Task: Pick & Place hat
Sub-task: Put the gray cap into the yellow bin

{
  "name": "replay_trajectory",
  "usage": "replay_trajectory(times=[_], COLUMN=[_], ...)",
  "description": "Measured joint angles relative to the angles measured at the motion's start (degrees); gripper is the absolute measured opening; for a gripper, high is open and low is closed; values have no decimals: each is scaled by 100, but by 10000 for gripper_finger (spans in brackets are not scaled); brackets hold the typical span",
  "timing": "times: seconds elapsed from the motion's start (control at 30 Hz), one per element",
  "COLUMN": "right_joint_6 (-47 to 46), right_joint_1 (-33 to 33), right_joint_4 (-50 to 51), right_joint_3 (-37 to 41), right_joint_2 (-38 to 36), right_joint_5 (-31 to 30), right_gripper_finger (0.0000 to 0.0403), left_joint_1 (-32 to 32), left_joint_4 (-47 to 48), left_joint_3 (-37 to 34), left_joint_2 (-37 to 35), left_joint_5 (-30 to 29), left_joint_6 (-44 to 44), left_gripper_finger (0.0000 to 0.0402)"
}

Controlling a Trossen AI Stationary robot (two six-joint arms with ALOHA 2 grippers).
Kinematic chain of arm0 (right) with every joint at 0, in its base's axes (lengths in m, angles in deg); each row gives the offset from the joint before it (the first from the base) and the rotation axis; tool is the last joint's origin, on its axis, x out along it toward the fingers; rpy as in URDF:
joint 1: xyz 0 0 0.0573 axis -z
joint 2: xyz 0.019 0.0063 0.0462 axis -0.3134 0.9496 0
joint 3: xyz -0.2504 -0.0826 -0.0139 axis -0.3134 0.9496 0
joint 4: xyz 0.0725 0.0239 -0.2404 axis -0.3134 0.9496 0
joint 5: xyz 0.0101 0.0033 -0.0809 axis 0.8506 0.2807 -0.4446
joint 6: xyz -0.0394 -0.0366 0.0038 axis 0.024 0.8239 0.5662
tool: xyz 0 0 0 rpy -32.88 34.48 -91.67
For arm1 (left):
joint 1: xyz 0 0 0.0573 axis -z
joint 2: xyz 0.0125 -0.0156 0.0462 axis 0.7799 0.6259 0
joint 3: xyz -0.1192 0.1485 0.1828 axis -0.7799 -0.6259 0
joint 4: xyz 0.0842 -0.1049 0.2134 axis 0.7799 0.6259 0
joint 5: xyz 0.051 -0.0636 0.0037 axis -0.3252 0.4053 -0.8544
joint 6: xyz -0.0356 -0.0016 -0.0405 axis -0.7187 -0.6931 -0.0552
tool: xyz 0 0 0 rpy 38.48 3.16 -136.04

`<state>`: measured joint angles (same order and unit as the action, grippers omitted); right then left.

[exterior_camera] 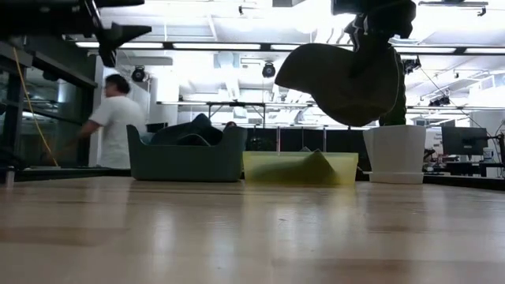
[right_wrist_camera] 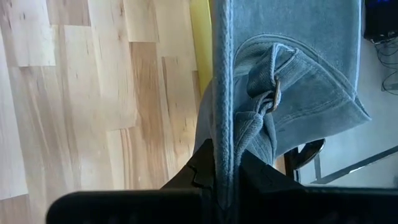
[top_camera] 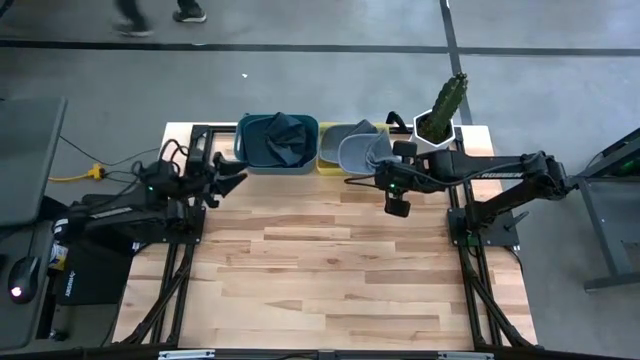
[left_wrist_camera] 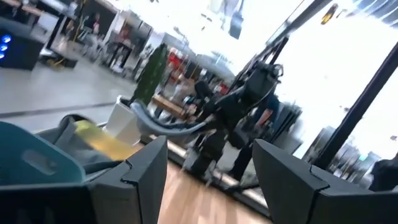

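From above, the right gripper (top_camera: 383, 172) holds the grey-blue hat (top_camera: 362, 152) over the yellow bin (top_camera: 334, 148), beside the teal bin (top_camera: 276, 143); the left gripper (top_camera: 228, 172) moves, fingers spread. At tabletop level the hat (exterior_camera: 346, 79) hangs clear above the bin (exterior_camera: 300, 167). The right wrist shows fingers pinching its brim (right_wrist_camera: 222, 93). A thin edge grip could slip, dropping it outside.

No text, label, brand, number or sign can be read on anything here.
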<state>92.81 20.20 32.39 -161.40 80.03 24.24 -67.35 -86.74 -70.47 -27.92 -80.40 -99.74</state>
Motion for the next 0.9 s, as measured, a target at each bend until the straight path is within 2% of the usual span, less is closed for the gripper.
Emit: replay_trajectory(times=[0.1, 0.17, 0.4, 0.6, 0.9], right_joint_6=[33, 43, 13, 49, 79], right_joint_1=[-1, 0, 152, 272, 297], right_joint_4=[0, 0, -42, -44, -72], right_joint_3=[0, 0, 0, 0, 0], right_joint_2=[0, 0, 2, 2, 2], right_joint_5=[9, 19, 294, 376, 449], right_gripper_finger=[15, 15, 15, 15, 15], left_joint_1=[35, 154, 788, 1168, 1162], left_joint_4=[-723, -848, -345, 89, 69], left_joint_3=[-477, -652, -767, -769, -769], left_joint_2=[-7, -4, -4, -7, -9], left_joint_5=[-23, -278, -1637, -1714, -1693], left_joint_6=[-123, -107, 279, 432, 477], left_gripper_finger=[213, 213, 213, 213, 213])
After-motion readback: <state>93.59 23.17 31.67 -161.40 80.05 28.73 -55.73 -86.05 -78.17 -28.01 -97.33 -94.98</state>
